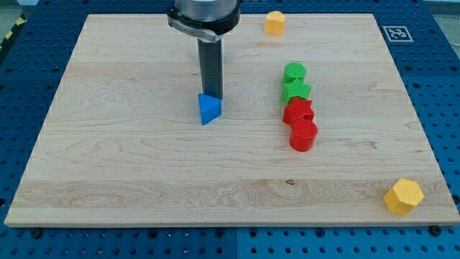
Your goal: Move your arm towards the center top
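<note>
My tip (213, 97) touching blue triangle block (209, 109), holds nothing; green (294, 72) and red (302, 134) blocks right, on wooden board (129, 158).

A single robot arm enters from the view's top centre. Its round dark-and-silver mount carries a straight dark rod hanging vertically. The rod's tip (212, 97) sits low, left of the view's centre, upper half.

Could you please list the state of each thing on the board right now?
my tip: down, just behind the blue triangular block.
green blocks and red blocks: bunched in a column.
upper yellow block: alone, top edge.
lower yellow block: alone, bottom right corner.
</note>
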Controlling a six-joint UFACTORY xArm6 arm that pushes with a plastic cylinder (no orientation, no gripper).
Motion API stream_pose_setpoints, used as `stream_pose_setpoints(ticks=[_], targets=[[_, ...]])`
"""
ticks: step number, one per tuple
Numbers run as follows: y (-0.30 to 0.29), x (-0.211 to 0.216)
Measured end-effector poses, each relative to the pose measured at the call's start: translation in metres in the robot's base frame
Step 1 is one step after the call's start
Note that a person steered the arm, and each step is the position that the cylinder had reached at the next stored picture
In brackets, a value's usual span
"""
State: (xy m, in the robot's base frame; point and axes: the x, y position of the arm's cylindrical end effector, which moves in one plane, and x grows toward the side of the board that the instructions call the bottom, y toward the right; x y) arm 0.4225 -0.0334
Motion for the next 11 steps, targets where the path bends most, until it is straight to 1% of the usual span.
stream_pose_setpoints(ticks=[1,4,7,8,10,11], targets=[[0.0,0.014],[0.012,0.011],[0.054,-0.049],[0.055,-0.085],[0.055,-0.101],[0.049,-0.119]])
